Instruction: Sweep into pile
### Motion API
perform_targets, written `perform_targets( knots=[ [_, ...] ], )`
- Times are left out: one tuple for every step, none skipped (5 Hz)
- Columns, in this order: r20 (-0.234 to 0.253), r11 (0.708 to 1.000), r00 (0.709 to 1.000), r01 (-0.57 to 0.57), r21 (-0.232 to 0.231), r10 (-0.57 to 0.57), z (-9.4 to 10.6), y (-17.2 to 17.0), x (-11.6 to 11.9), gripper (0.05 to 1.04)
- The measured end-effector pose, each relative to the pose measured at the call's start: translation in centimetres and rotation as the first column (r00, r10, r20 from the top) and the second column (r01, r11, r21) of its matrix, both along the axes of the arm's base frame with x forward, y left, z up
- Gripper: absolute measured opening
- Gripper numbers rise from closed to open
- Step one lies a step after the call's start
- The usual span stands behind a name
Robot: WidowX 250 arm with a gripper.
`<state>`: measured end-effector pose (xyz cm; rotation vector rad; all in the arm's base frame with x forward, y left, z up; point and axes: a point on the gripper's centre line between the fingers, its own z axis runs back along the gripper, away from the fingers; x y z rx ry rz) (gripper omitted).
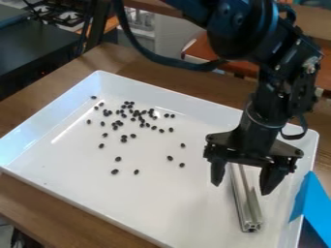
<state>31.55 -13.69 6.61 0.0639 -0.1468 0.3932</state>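
open claw (241, 188) astride the metal bar (246, 206), dark pieces (118, 159) scattered

we see the black arm (242, 29) come in from the top, bend at a joint and drop to a wrist that hangs down over the right part of the white tray (194, 193). a dark cable (155, 58) loops out beside it. the claw points downward, its two fingers spread wide, one on each side of the bar's far part; we see neither finger gripping anything.

the bar lies lengthwise near the tray's right edge, its near end toward the near right corner. our small dark pieces lie loose on the tray floor, most of them in a ragged cluster toward the far left corner, with a few strays nearer the middle.

under the tray we have a wooden table (52, 208), and a blue thing (313, 203) stands at the tray's right edge.
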Motion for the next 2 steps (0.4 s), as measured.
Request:
perform_targets(
  knots=[
    [-0.022, 1.000, 1.000, -0.004, 0.009, 0.004, -1.05, 0.04, -0.14, 0.686],
    [-0.029, 1.000, 1.000, -0.009, 0.023, 0.010, -1.52, 0.30, -0.31, 0.393]
  ],
)
